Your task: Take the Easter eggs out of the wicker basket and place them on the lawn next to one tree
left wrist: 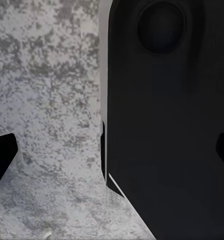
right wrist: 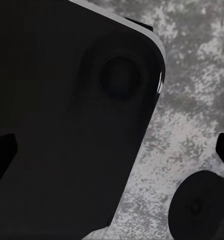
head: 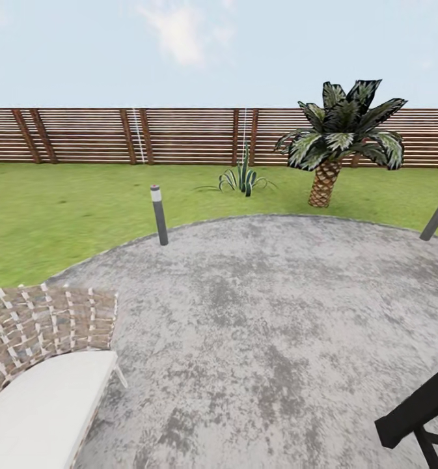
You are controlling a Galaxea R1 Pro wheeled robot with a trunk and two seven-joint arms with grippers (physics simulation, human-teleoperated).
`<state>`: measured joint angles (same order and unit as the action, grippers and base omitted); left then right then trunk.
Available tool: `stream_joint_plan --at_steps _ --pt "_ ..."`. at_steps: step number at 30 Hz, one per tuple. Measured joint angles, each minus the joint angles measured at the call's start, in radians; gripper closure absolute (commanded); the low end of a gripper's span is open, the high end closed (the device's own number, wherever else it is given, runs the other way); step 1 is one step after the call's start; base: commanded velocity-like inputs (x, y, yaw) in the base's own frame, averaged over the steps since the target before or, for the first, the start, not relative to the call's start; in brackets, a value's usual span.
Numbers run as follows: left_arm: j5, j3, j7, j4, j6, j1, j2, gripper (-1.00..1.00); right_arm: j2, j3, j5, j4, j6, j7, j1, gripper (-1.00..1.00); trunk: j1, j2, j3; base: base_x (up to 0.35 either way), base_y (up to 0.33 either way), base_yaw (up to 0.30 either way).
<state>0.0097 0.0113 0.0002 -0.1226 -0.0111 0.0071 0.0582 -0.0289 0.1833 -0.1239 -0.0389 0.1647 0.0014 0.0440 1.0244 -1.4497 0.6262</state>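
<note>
Black robot bodywork looms closest in both wrist views, above mottled grey paving. At the edges of the left wrist view, the dark fingertips of the left hand stand wide apart, released and grasping nothing; the right hand shows the same spread fingertips, likewise empty, beside a round black part of the robot.

From the head camera, a piece of black furniture cuts into the lower right corner, while a woven-backed, white-seated bench sits at lower left on the grey round stone-paved patio, which spreads across the foreground. A short grey bollard light stands at the patio's far left edge, and a second one leans in at the right edge of the view.

Beyond the paving lies the lawn, broad and green. On it, a spiky low plant grows near the middle, and to its right a small palm with a scaly brown trunk and dark, green-flecked fronds. A brown slatted wooden fence closes the garden at the back, under a pale blue sky with thin cloud.
</note>
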Motion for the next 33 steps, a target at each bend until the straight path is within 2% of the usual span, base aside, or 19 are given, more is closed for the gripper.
stream_joint_plan --at_steps 33 --pt "0.000 0.000 0.000 0.000 0.000 0.000 -0.001 -1.00 0.000 0.000 0.000 0.000 0.000 0.000 0.000 -1.00 0.000 0.000 0.000 0.329 0.000 0.000"
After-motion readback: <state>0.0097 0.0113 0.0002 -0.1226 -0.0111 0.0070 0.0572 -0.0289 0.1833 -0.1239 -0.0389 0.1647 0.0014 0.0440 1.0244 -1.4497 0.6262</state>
